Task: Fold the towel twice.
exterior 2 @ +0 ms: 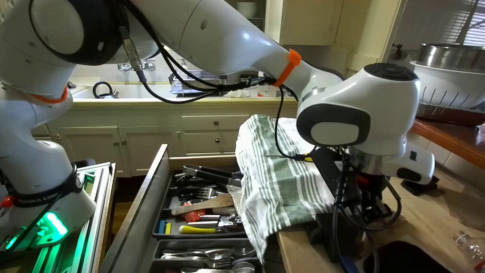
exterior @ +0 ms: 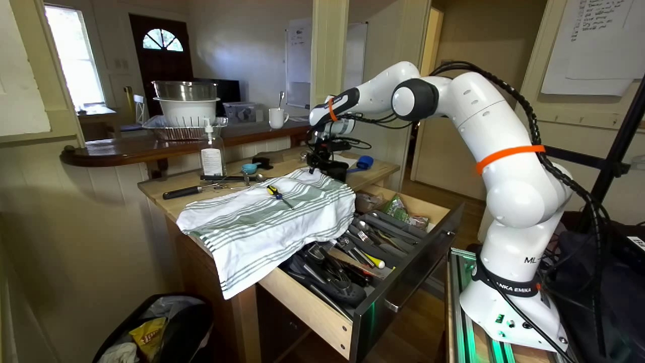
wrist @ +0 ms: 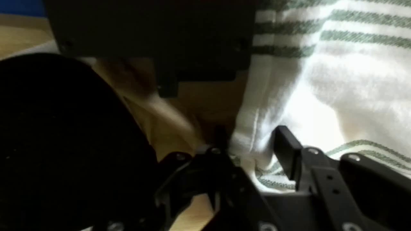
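Across the wooden counter point(exterior: 289, 161), going by an exterior view, lies the striped towel point(exterior: 267, 227), white and green and pretty wrinkled, its near side drooping over part of the open drawer point(exterior: 305, 307), which is crammed with cutlery point(exterior 2: 214, 254); a screwdriver point(exterior: 273, 191) sits right on the cloth, so that's kinda in the way; the gripper point(wrist: 252, 136) is at the towel's far right end, fingers point(wrist: 287, 150) spread apart with a bit of hemmed edge in the gap, though I can't tell if either one touches it; some dark rounded thing point(wrist: 64, 144) hogs the left of the wrist view, can't make out what; in an exterior view a loop of black cable point(exterior 2: 278, 127) hangs in front of the towel; the rest of the counter's busy too, with a pump bottle point(exterior: 211, 159) at far left, a black-handled tool point(exterior: 182, 192) nearer, a light blue measuring cup point(exterior: 249, 168) near both and a blue scoop point(exterior: 365, 162) at far right.
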`<state>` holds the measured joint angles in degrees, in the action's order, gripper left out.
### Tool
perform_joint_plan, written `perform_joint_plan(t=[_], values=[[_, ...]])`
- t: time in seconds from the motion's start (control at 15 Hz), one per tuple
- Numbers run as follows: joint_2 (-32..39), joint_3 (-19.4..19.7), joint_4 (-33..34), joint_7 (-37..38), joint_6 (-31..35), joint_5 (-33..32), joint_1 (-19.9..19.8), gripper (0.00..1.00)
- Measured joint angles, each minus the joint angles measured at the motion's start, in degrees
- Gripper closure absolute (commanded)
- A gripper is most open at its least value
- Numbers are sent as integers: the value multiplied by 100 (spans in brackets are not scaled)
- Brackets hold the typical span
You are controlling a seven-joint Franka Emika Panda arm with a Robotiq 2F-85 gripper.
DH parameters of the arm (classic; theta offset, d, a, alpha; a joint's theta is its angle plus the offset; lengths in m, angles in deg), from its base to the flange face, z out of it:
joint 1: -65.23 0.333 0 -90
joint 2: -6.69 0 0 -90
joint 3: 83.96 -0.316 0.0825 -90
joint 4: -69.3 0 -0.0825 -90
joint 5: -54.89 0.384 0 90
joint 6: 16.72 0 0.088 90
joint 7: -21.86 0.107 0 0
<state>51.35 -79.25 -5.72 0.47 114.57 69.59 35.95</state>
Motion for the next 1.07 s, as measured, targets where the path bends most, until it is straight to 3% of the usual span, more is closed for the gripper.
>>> perform_joint_plan(t=[0.07,0.2,0.73,1.07], values=[[-1,0,34,30,-92,-2,1,95],[-2,1,118,107,-278,-8,5,100],[-472,-53,148,508,-1284,-9,298,98],[-1045,-502,123,551,-2068,136,581,98]])
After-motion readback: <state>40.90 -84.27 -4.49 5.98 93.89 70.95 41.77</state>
